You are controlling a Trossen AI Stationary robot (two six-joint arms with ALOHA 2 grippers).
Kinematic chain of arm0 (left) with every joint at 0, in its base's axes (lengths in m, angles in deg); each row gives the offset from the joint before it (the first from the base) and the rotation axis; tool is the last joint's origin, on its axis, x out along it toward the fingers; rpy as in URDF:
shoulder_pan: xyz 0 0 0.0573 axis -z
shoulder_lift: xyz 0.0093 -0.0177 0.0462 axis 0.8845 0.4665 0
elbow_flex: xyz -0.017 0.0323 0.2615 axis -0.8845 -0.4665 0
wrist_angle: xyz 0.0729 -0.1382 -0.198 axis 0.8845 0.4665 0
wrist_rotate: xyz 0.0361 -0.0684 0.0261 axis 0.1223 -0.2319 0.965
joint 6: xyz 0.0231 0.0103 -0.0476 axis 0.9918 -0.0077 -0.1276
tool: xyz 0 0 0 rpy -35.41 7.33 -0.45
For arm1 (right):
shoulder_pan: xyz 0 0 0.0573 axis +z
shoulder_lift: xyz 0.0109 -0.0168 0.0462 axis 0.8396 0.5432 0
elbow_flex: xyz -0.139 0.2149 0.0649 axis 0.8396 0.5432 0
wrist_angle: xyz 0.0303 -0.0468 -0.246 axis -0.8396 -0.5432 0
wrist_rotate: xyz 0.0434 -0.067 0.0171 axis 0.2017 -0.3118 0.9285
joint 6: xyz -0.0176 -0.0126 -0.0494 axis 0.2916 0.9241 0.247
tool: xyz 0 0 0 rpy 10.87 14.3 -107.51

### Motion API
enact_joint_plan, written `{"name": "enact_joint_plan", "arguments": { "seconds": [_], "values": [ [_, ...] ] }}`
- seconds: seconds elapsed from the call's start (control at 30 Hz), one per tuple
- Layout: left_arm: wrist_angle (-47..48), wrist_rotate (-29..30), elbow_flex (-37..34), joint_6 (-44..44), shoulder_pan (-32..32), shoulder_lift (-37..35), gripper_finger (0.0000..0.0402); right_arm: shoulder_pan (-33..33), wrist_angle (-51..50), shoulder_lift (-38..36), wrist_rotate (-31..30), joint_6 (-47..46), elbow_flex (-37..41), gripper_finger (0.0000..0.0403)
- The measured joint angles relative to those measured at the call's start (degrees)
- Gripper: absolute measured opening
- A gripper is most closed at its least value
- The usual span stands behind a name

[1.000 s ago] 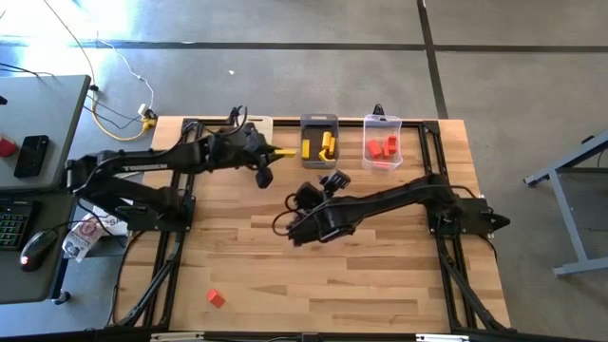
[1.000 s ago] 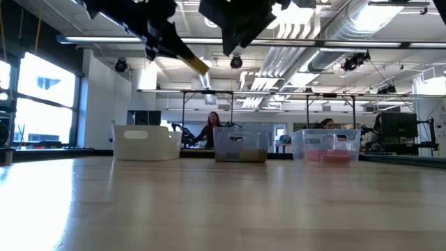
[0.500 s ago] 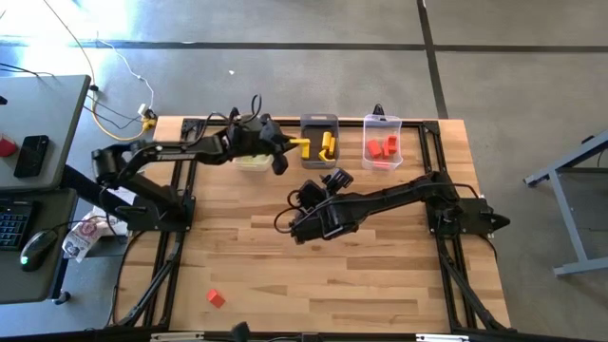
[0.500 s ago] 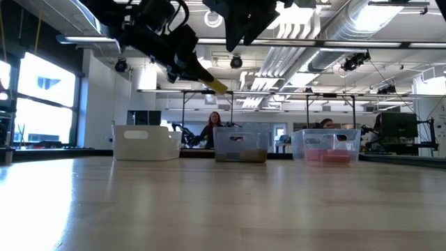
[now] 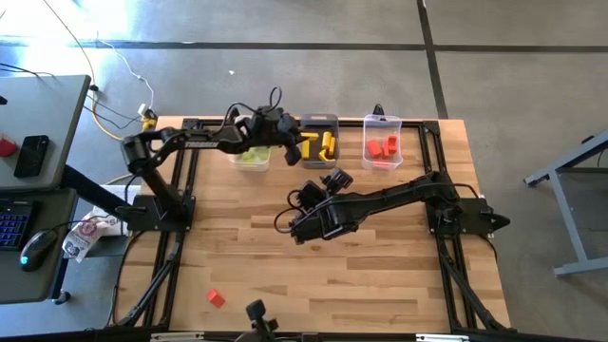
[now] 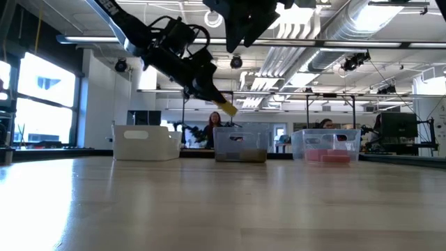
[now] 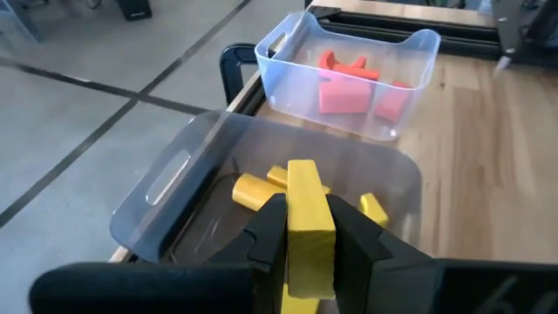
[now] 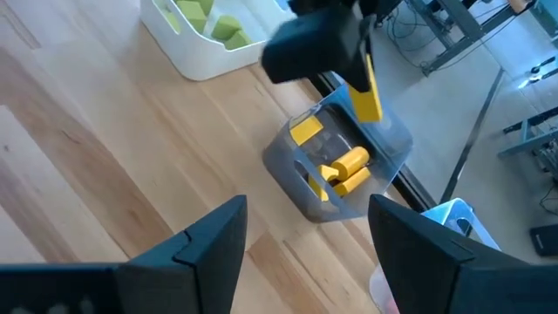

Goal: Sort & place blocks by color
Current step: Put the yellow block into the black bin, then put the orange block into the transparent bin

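My left gripper (image 7: 307, 249) is shut on a yellow bar-shaped block (image 7: 307, 209) and hangs over the dark grey bin (image 5: 319, 123), which holds several yellow blocks (image 7: 261, 187). The same block (image 6: 228, 108) shows in the low view above that bin. At the bin's left stands the white bin (image 5: 251, 158) with green blocks (image 8: 214, 22). At its right stands the clear bin (image 5: 382, 141) with red blocks (image 7: 344, 87). My right gripper (image 8: 305, 253) waits open above the table's middle (image 5: 332, 180). One red block (image 5: 216, 298) lies on the table near the front left. My left gripper pinches the yellow bar's two long sides (image 7: 305, 240) between its two fingers. The fingers lie along the bar, and its free end (image 7: 301, 170) sticks out past the fingertips. They come slanting down from the table's left. The bar hangs clear above the grey bin.
The three bins stand in a row along the table's far edge. My right arm (image 5: 380, 201) lies across the table's middle. Bare wood stretches along the front half (image 5: 332, 275). A desk with a keyboard and mouse (image 5: 33, 249) stands beyond the left edge.
My left gripper has carried the yellow bar toward the table's right edge and down, from over the white bin to over the grey bin. It has stayed shut on the bar, which is still lifted clear.
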Motion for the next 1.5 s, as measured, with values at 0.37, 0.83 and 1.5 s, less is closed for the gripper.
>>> {"name": "enact_joint_plan", "arguments": {
  "seconds": [0.37, 0.83, 1.5],
  "values": [
    [0.9, 0.1, 2.2, 0.0, 0.0, 4.0, 0.0047, 0.0, 0.0, 0.0, 1.3, 0.0, 0.0, 0.0226],
    [1.3, 0.1, 2.2, 0.0, -0.2, 4.1, 0.0105, 0.0, 0.0, 0.0, 2.5, 0.0, 0.0, 0.0226],
    [28.3, 0.8, 2.2, 2.0, 0.1, -6.4, 0.0189, 0.0, 0.0, 0.0, 5.2, -1.3, 0.0, 0.0226]
  ]
}}
